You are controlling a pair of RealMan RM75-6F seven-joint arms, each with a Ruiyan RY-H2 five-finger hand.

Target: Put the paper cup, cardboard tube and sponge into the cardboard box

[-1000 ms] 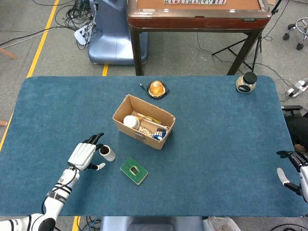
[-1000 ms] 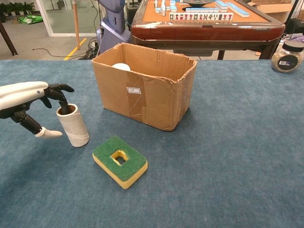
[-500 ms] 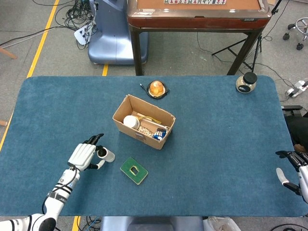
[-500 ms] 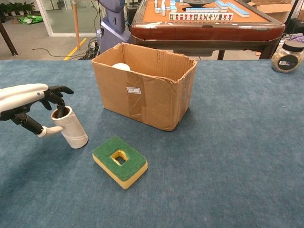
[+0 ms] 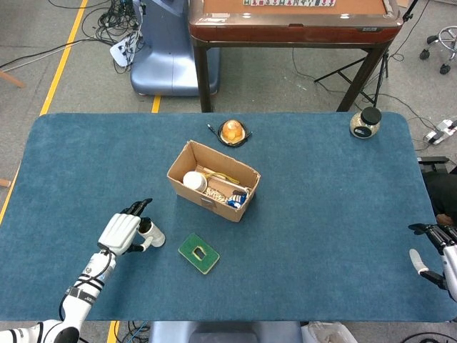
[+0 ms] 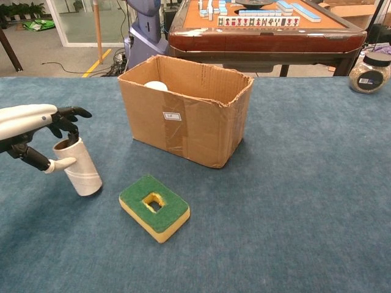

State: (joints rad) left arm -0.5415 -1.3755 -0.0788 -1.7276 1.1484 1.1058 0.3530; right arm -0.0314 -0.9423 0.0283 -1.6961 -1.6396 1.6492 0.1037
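We see the left robot hand [image 6: 38, 131] pinching the cardboard tube [image 6: 77, 166], one finger inside its mouth; the tube leans on the counter [image 6: 293, 201], the box [image 6: 186, 107] up-right of it. The right robot hand [image 5: 430, 250], far off, hangs unclenched.

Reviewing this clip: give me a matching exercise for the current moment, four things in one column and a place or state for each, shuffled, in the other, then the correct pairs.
Things:
1. cardboard tube
2. sponge
3. paper cup
4. glass jar

Places or states:
A. inside the cardboard box
B. flat on the table, in front of the box
C. tilted, held by the left hand
D. at the table's far right corner

Pairs: 1-C, 2-B, 3-A, 4-D
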